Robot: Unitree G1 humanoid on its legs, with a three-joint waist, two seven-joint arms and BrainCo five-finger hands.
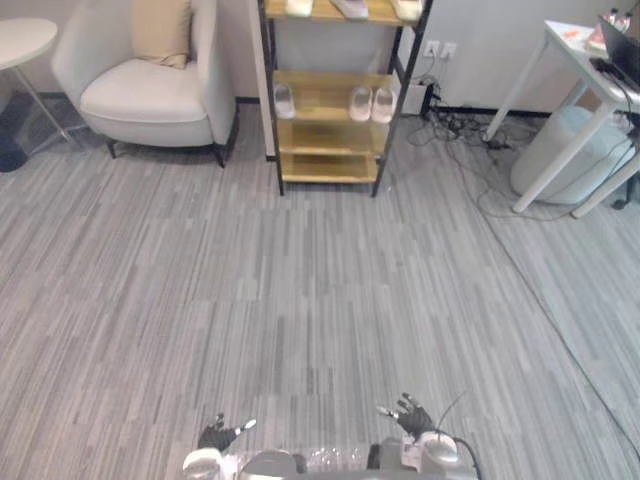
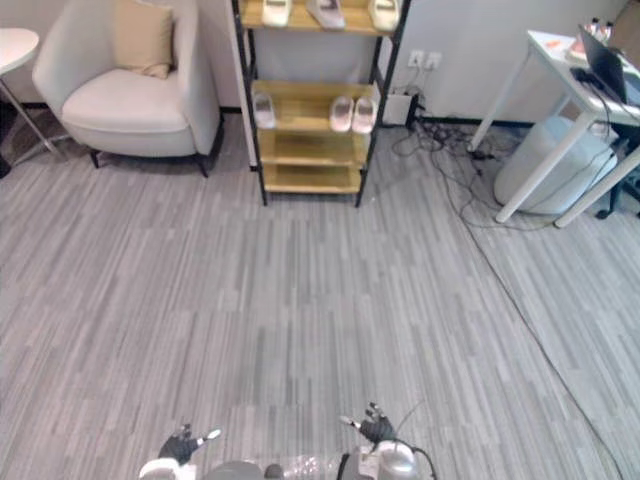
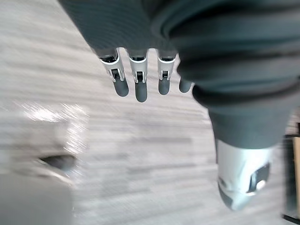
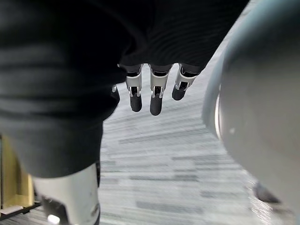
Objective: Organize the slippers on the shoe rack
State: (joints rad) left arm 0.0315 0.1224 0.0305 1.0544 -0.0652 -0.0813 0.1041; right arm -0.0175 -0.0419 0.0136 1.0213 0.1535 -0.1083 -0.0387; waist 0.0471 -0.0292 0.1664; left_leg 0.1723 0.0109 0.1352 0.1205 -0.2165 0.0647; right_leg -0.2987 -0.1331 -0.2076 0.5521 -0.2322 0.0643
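Three slippers (image 2: pixel 325 10) cropped atop shoe rack (image 2: pixel 310 148) | three more mid-shelf

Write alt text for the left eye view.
A black-framed wooden shoe rack stands at the far wall with pale slippers on two shelves. A white armchair is to its left and a white table to its right. The left hand and right hand are open, low over grey floor.
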